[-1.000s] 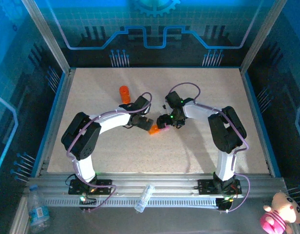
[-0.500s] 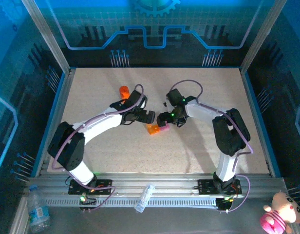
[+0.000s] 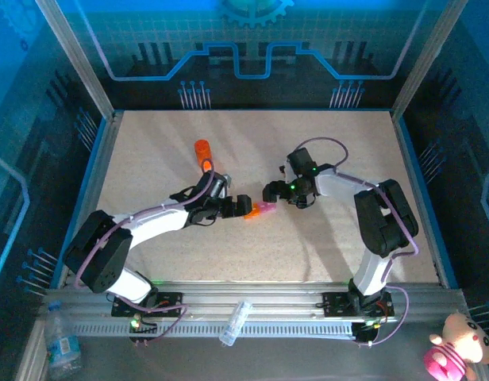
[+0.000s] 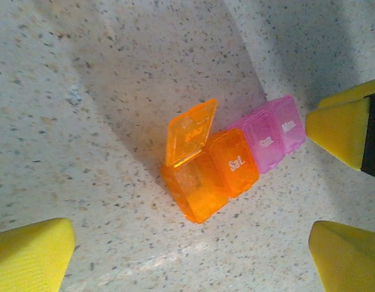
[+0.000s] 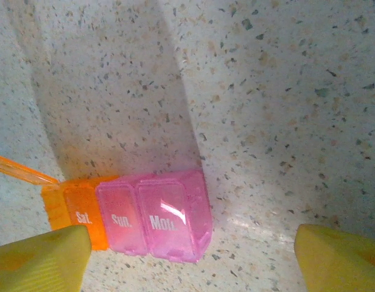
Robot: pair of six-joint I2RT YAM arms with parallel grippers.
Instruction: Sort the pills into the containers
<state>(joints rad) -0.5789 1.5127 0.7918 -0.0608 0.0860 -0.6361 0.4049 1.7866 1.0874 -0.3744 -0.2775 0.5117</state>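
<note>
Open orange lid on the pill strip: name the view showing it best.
Left wrist: the lid stands raised at the end of the strip, fully in frame. Right wrist catches just its edge at the left border; top external gives a tiny orange-pink speck.

We looked down from high above and behind the near edge, taking in the whole speckled beige worktop [image 3: 308,238]. Each wrist camera faced down at it from close by. All three views shared the small orange-and-pink plastic containers [image 4: 230,164] at mid-worktop.
</note>
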